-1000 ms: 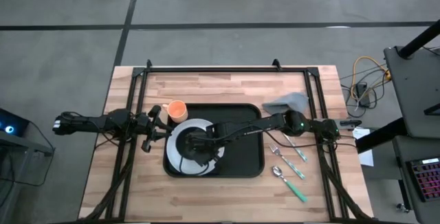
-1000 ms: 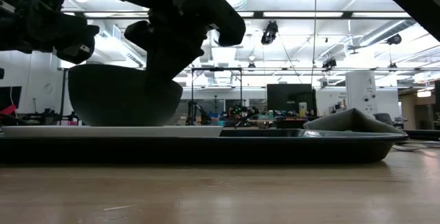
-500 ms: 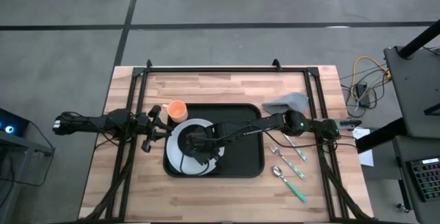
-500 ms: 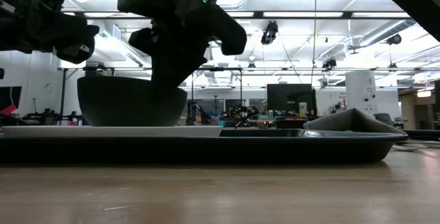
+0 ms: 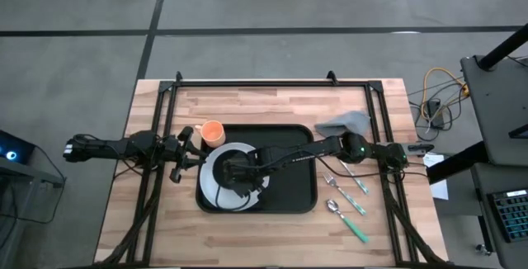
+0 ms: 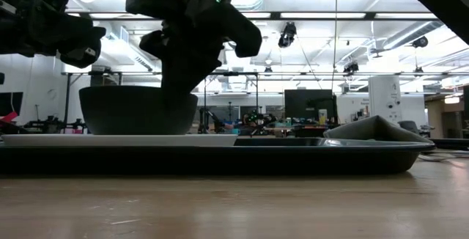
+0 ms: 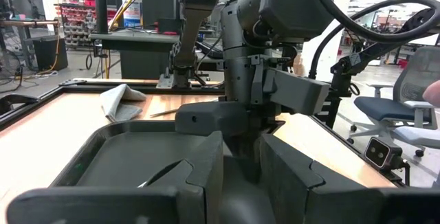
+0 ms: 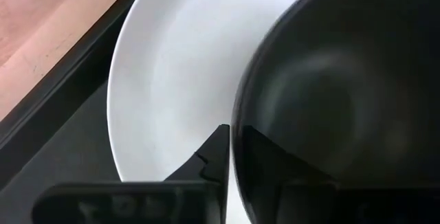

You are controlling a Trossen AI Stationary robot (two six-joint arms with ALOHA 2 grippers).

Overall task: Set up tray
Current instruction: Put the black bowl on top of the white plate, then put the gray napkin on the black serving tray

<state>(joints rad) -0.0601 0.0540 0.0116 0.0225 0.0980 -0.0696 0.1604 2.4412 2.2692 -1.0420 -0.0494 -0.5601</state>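
The large flat black rectangular tray (image 5: 285, 188) lies mid-table on the light wooden tabletop (image 5: 247, 108), carrying a round white plate (image 5: 216, 188). The right gripper (image 8: 232, 157) pinches the rim of a small black bowl (image 6: 135, 111) resting on that plate. The left gripper (image 5: 191, 158) waits beside the tray's left edge, jaws parted and empty.

Bowl (image 5: 233, 172) on plate (image 5: 213, 176), plate in tray (image 5: 293, 195), cup (image 5: 212, 132) behind.

On the wooden table (image 5: 272, 228): one large flat black rectangular tray (image 5: 293, 191), one round white plate (image 5: 216, 188), one small black bowl (image 6: 135, 108), one orange mug (image 5: 212, 132), one crumpled grey cloth (image 5: 345, 123), three teal-handled utensils (image 5: 346, 203), and two dark robot arms (image 5: 313, 150).
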